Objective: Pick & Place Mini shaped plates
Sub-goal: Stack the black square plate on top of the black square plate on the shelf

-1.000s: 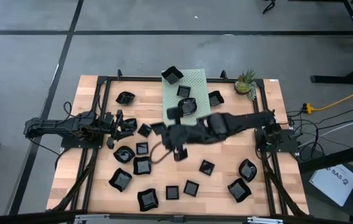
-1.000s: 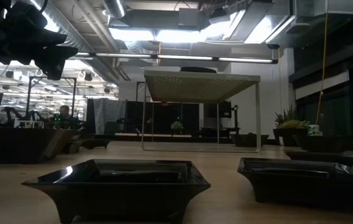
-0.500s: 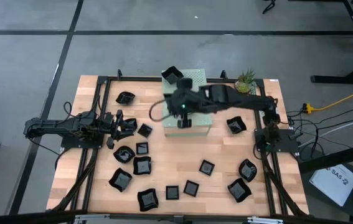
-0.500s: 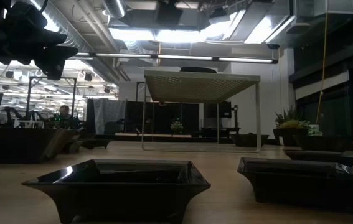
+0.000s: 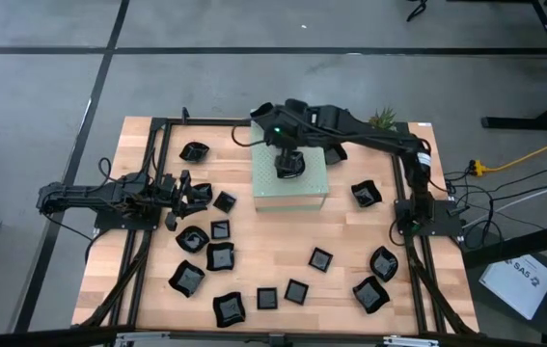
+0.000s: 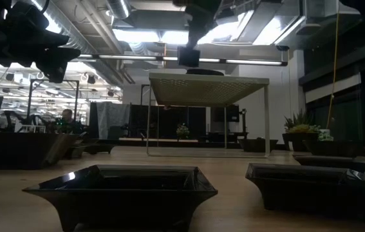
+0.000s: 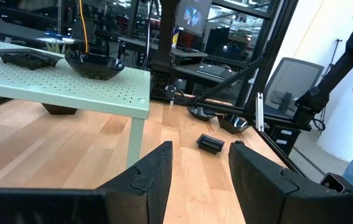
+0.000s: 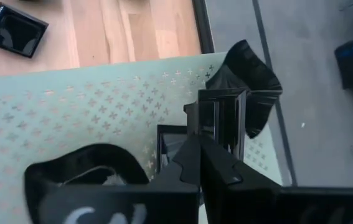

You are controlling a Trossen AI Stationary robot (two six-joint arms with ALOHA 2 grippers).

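A small square black plate stands on edge between the closed fingers of the right gripper, held above the pale green perforated box at upper centre of the high view. In the right wrist view, a wavy-rimmed plate sits at the box's far corner and a round dish rests on the box nearer the camera. More black plates are scattered over the wooden table: a cluster at left centre, a row along the lower edge and several at lower right. The left gripper waits well above the left of the table, its fingers apart with nothing between them. A small spiky plant stands at the table's upper right corner. On the floor at lower right lies a white sheet with dark lettering too small to read with certainty.
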